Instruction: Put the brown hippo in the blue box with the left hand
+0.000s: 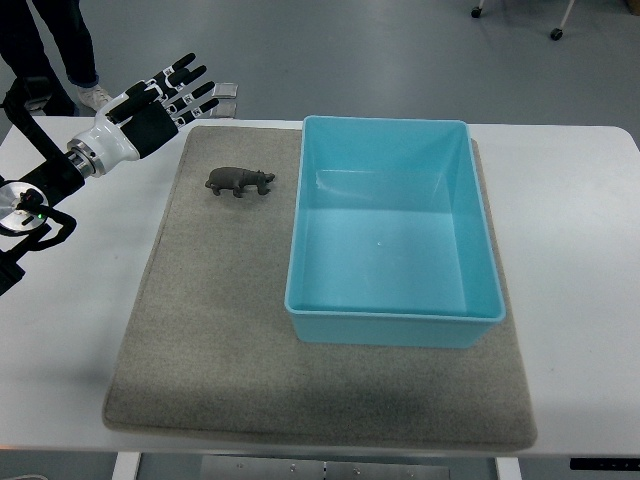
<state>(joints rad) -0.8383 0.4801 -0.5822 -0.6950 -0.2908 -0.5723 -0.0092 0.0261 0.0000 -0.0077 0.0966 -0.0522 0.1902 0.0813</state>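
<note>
A small brown hippo (239, 181) stands on the grey mat (210, 330), just left of the blue box (395, 325), which has nothing inside. My left hand (172, 97) hovers at the mat's far left corner, up and to the left of the hippo and apart from it. Its fingers (192, 88) are spread flat and hold nothing. The right arm does not show in the top view.
The mat lies on a white table (580, 230). A person's legs and shoes (70, 60) stand beyond the table's far left corner, next to my left arm. Chair castors (555, 33) show on the floor at the far right.
</note>
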